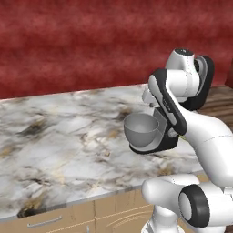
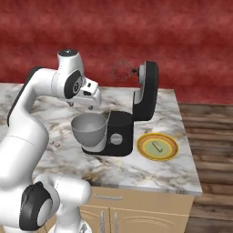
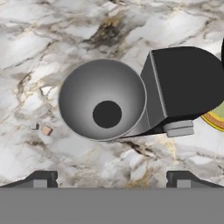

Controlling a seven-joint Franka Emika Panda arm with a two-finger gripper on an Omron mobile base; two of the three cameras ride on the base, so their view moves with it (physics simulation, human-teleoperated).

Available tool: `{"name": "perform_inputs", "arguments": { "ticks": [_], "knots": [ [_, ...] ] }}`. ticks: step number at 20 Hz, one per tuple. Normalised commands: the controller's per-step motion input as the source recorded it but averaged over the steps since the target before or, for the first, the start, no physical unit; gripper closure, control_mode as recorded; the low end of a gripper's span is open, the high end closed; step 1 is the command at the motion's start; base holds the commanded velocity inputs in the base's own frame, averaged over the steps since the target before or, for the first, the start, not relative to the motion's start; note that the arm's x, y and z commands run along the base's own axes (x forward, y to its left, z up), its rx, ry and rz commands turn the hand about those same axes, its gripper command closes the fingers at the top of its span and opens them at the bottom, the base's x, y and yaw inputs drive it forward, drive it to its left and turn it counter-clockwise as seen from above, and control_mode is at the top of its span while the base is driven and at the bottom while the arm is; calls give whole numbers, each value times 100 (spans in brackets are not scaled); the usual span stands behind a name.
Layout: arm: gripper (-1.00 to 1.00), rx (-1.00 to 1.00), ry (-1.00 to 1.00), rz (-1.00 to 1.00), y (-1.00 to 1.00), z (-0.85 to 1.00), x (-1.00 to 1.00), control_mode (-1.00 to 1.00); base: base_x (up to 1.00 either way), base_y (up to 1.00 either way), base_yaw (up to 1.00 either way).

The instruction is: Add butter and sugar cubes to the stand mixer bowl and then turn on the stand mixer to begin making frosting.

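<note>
Pincer [image 3: 109,178] wide, empty, above stand mixer bowl [image 3: 101,99]; sugar cubes [image 3: 43,129] beside bowl on counter [image 3: 52,35].

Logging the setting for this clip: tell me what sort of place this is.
Most likely a home kitchen, computer-rendered. A black stand mixer with its grey bowl stands on a marble counter, and wooden cabinet drawers sit below it.
</note>
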Motion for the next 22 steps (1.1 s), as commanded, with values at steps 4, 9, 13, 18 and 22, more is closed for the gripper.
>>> {"name": "perform_inputs", "arguments": {
  "ticks": [4, 9, 13, 18, 22],
  "knots": [
    [-100, 0, 0, 0, 0, 0, 0, 100, -33, 9, -17],
    [-100, 0, 0, 0, 0, 0, 0, 100, -34, 12, -19],
    [-100, 0, 0, 0, 0, 0, 0, 100, -27, 20, -21],
    [-100, 0, 0, 0, 0, 0, 0, 100, -32, 25, -24],
    [-100, 0, 0, 0, 0, 0, 0, 100, -33, 26, -24]
  ]
}}
